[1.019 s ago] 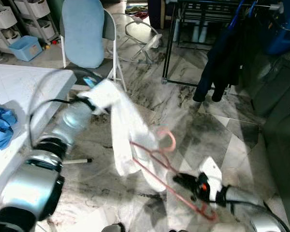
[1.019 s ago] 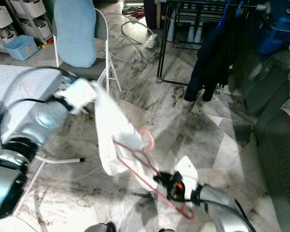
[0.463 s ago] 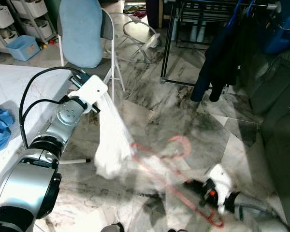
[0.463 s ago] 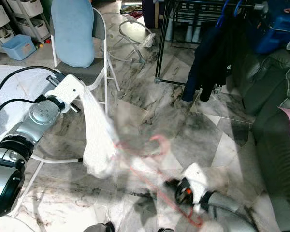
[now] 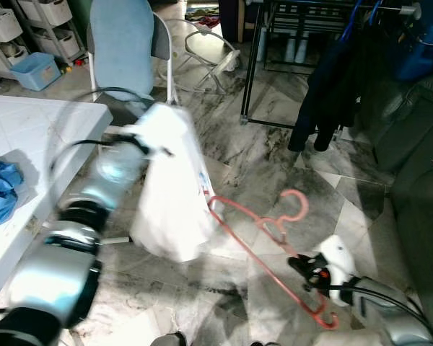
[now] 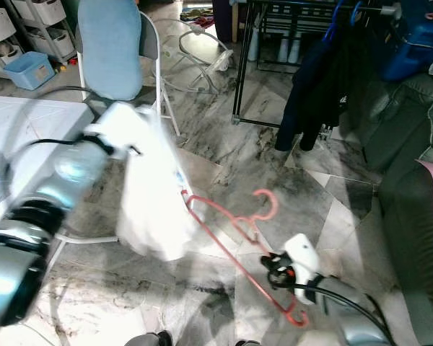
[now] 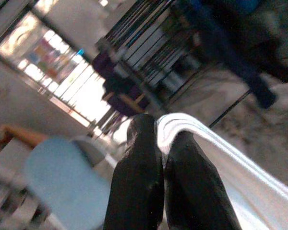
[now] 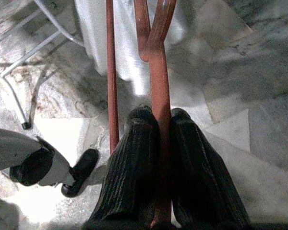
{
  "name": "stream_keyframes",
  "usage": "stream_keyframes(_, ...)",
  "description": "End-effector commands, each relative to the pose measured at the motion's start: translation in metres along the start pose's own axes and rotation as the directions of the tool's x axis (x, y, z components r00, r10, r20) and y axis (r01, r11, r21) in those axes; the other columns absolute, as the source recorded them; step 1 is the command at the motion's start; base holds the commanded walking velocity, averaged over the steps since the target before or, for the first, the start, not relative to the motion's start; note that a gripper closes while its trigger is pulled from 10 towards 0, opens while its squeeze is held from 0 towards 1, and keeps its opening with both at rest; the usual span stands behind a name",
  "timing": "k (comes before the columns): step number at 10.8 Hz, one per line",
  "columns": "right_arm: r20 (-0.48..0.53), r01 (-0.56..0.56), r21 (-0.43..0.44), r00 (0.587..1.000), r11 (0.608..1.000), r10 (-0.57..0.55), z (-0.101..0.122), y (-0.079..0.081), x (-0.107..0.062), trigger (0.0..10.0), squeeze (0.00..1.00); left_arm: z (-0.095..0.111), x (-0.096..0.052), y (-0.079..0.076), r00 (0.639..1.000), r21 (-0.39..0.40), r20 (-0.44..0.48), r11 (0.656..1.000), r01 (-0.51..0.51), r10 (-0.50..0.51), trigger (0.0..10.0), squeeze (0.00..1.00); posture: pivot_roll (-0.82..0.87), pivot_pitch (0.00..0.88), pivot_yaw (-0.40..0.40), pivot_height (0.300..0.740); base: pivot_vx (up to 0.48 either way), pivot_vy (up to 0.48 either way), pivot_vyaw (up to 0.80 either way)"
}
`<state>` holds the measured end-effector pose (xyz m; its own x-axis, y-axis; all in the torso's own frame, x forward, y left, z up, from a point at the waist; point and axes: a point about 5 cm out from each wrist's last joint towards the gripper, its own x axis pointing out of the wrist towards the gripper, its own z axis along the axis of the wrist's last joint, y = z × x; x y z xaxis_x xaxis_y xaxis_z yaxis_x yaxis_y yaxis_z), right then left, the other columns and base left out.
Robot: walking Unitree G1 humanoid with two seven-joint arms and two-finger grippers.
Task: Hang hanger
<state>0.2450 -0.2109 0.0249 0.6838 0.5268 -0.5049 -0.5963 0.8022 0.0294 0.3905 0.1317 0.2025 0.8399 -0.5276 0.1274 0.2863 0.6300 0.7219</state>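
No legible writing; a small blue-red mark on the white garment [image 5: 169, 191] cannot be read. Landmark: red hanger [image 5: 263, 249]. Left of it, the left gripper [image 7: 158, 143] pinches the garment's upper edge; the garment now hangs against the hanger's left end, nearer than 0.5 s ago. Right of the hook, the right gripper [image 8: 156, 129] clamps the hanger's bar.

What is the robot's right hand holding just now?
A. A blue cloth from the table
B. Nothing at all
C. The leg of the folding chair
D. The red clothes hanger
D: the right hand has its two black fingers clamped on a bar of the red clothes hanger, while the left hand grips the white garment.
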Motion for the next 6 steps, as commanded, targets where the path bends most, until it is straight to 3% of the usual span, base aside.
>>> stream_keyframes(1,-0.03,-0.018,-0.016,0.999,1.0,0.017,-0.005,0.003,0.003,10.0,0.0,0.013,0.003,-0.004,0.996,0.045,0.081,0.998,0.041,-0.045,10.0,0.0,-0.07,0.11,0.068,0.74,0.0,0.0,0.0)
stream_keyframes(3,0.003,-0.008,-0.038,1.0,0.999,0.009,0.006,0.002,0.008,10.0,0.0,0.015,0.002,-0.028,0.98,0.1,0.108,0.983,0.155,-0.165,10.0,0.0,-0.07,0.114,0.076,0.74,0.0,0.0,0.0)
stream_keyframes(4,0.014,0.005,-0.054,1.0,0.999,-0.005,0.01,0.001,0.009,10.0,0.0,0.011,-0.001,-0.032,0.979,0.099,0.087,0.979,0.178,-0.186,10.0,0.0,-0.08,0.116,0.077,0.74,0.0,0.0,0.0)
stream_keyframes(6,0.035,0.03,-0.099,0.999,0.995,-0.026,0.019,-0.003,0.006,10.0,0.0,-0.01,-0.008,-0.034,0.98,0.152,-0.041,0.968,0.199,-0.195,10.0,0.0,-0.08,0.117,0.075,0.74,0.0,0.0,0.0)
